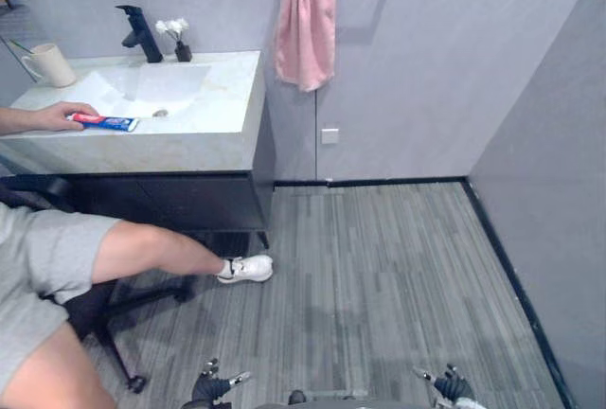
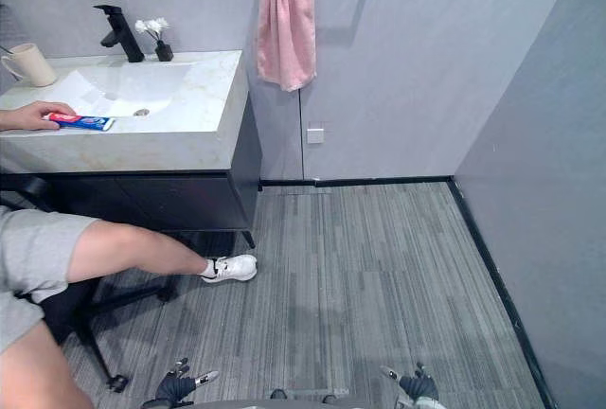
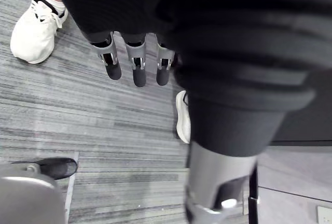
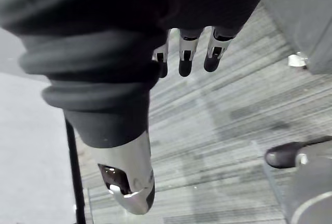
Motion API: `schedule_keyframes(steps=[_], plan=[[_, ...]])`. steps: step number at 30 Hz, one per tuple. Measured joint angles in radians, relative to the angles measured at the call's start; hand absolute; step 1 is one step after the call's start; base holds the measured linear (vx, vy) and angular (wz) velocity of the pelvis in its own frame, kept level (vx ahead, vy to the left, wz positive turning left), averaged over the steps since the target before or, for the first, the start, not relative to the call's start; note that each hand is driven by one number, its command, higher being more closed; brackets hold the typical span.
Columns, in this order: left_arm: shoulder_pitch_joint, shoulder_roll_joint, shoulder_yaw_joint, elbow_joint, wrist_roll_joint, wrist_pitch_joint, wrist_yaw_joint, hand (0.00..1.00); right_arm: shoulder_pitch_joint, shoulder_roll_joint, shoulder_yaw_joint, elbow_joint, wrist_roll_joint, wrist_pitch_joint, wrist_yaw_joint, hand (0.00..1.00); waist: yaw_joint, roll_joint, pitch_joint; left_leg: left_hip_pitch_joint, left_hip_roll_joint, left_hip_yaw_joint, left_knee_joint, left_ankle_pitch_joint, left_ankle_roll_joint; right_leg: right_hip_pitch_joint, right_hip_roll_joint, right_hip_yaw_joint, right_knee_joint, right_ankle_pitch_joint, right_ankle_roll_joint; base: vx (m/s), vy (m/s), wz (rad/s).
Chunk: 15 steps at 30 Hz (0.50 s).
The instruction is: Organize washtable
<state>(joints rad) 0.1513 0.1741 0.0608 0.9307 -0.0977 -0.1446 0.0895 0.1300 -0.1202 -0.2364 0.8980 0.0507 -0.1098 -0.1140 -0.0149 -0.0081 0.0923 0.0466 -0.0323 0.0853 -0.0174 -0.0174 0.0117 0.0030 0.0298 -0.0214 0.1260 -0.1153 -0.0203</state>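
Note:
The white washtable [image 1: 223,117] stands at the far left with a sink in its top. On its front part lies a red, white and blue toothpaste tube [image 1: 106,123], with a person's hand [image 1: 55,116] resting on its end. A beige cup [image 1: 50,64] stands at the back left, a black tap [image 1: 142,34] and a small vase of white flowers [image 1: 180,44] behind the basin. My left hand [image 1: 214,386] and right hand [image 1: 449,386] hang low over the floor, far from the washtable. Both are open and hold nothing, with straight fingers [image 3: 139,69] [image 4: 185,61].
A person sits on a black chair [image 1: 104,314] at the left, one leg stretched out, white shoe [image 1: 246,268] on the grey plank floor. A pink towel [image 1: 306,28] hangs on a black bar on the back wall. A grey wall runs along the right.

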Motion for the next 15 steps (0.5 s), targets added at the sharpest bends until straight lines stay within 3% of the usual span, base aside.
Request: schedule_keyframes(steps=[6,15], plan=[[0.005,0.007,0.021,-0.046,0.031,-0.016,-0.001,0.00,-0.006,-0.035,0.011,-0.070,-0.082,-0.012,0.007,0.00,-0.003,0.004,0.012,0.042,-0.004,-0.001,-0.009,0.000,0.000,0.053,-0.005,0.002,-0.021,0.001,0.001,0.13,-0.004,-0.02],[0.012,0.005,-0.008,-0.146,0.032,-0.021,-0.003,0.00,-0.014,-0.059,0.049,-0.116,-0.091,-0.029,0.030,0.00,-0.023,0.014,0.038,0.049,-0.001,-0.001,0.003,-0.010,-0.008,0.065,-0.005,0.007,-0.025,0.000,0.003,0.03,-0.013,-0.02]])
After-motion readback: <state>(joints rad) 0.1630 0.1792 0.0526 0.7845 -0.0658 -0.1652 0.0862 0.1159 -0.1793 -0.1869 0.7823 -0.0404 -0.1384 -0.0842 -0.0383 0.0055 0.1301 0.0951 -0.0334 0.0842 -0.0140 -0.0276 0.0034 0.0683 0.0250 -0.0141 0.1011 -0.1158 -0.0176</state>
